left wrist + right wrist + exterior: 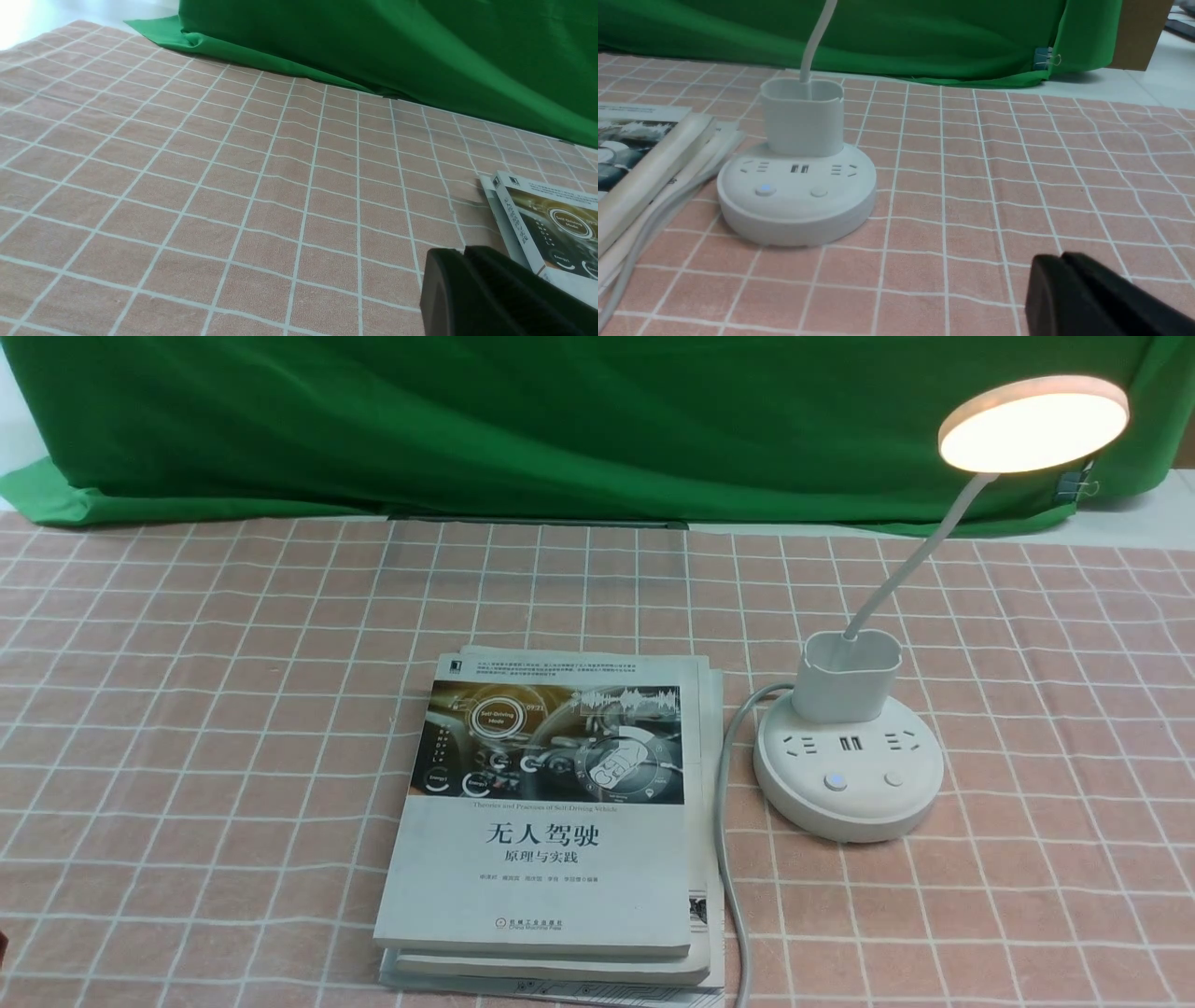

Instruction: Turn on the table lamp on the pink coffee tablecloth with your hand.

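White plastic table lamp on the pink coffee tablecloth, right of centre, just beside a stack of books; grey cord running between the two. Disc head glowing warm, left base button lit blue, so judged already switched on. Probably light for its size but steadied by the broad round base; thin gooseneck bendy, poor place to grab. No hold needed: a short straight-down press on a base button, gentle enough not to skid the base on the cloth.

Front view alone shows the lit head and the book cover; neither arm visible there. Right wrist view gives the base close up, sockets and both buttons, with the right gripper low, well clear of the lamp, jaws pressed together on nothing. Left wrist view shows only cloth, green backdrop, a book corner; left gripper likewise pressed together, empty.
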